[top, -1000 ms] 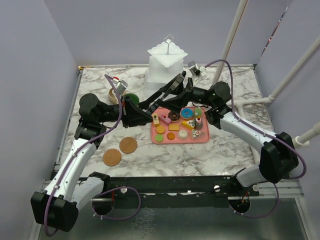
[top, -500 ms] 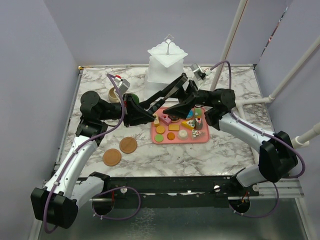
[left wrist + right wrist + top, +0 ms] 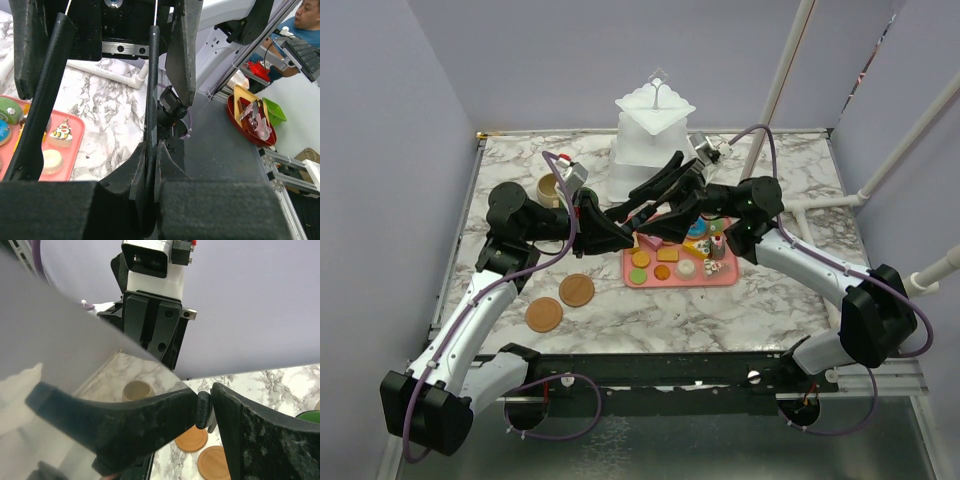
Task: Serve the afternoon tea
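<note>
My left gripper [image 3: 603, 228] is shut on a pair of black tongs [image 3: 152, 75], whose arms reach out over the left end of the pink tray [image 3: 725, 279]; the gripper also shows in the left wrist view [image 3: 151, 150]. My right gripper [image 3: 700, 195] is open, above the tray's far edge in front of the white three-tier stand [image 3: 652, 125]; it also shows in the right wrist view [image 3: 205, 410]. Several toy pastries [image 3: 665, 262] lie on the tray. A beige mug [image 3: 549, 187] stands at the left. Two wooden coasters [image 3: 576, 290] [image 3: 544, 314] lie near the front left. The green-inside mug shows only as a green rim [image 3: 308, 415].
The tongs and my right gripper cross close together between the stand and the tray. White pipes [image 3: 895, 165] run along the table's right edge. The table's near edge [image 3: 650, 355] carries the black arm rail.
My left gripper has barely moved. My right gripper has shifted toward the front, away from the stand. Tray, mugs and coasters have not moved.
</note>
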Controlling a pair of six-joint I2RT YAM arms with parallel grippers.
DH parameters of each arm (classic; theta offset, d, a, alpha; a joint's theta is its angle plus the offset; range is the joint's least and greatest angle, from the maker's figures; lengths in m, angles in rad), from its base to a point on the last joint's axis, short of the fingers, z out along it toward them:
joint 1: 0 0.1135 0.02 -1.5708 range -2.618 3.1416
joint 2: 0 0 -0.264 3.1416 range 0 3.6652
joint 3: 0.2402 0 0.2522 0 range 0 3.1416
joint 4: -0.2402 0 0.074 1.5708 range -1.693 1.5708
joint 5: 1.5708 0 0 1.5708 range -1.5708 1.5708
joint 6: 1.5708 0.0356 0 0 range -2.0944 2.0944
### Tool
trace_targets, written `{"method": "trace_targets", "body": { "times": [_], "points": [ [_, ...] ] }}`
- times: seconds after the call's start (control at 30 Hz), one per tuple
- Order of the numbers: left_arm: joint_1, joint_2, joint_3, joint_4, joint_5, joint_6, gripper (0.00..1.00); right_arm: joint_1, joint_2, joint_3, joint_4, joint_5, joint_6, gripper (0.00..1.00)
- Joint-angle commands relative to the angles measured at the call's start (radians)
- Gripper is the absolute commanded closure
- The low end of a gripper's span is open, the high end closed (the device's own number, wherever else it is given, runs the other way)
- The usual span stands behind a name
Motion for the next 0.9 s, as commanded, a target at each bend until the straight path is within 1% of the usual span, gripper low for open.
{"method": "trace_targets", "body": {
  "times": [0.0,0.07,0.17,0.37,0.5,0.63,0.77,0.87],
  "points": [
    [-0.001,-0.001,0.046,0.005,-0.001,0.076,1.00,0.013,-0.011,0.046,-0.055,-0.014,0.049,0.04],
    [-0.001,-0.001,0.061,-0.027,0.001,0.119,1.00,0.012,-0.003,0.059,-0.053,-0.039,0.078,0.07],
    [-0.001,-0.005,0.086,-0.101,-0.001,0.201,1.00,0.012,-0.002,0.071,-0.048,-0.055,0.103,0.09],
    [-0.001,-0.013,0.094,-0.125,0.015,0.221,1.00,0.013,0.004,0.076,-0.016,-0.101,0.143,0.12],
    [-0.001,-0.022,0.094,-0.126,0.024,0.232,1.00,0.012,0.033,0.071,0.109,-0.144,0.247,0.14],
    [-0.001,-0.023,0.102,-0.126,0.026,0.233,1.00,0.012,0.060,0.071,0.217,-0.178,0.325,0.12],
    [-0.001,-0.026,0.103,-0.127,0.025,0.237,1.00,0.013,0.050,0.078,0.169,-0.138,0.281,0.11],
    [-0.001,-0.028,0.099,-0.128,0.025,0.239,1.00,0.012,0.032,0.098,0.054,-0.109,0.206,0.13]
  ]
}}
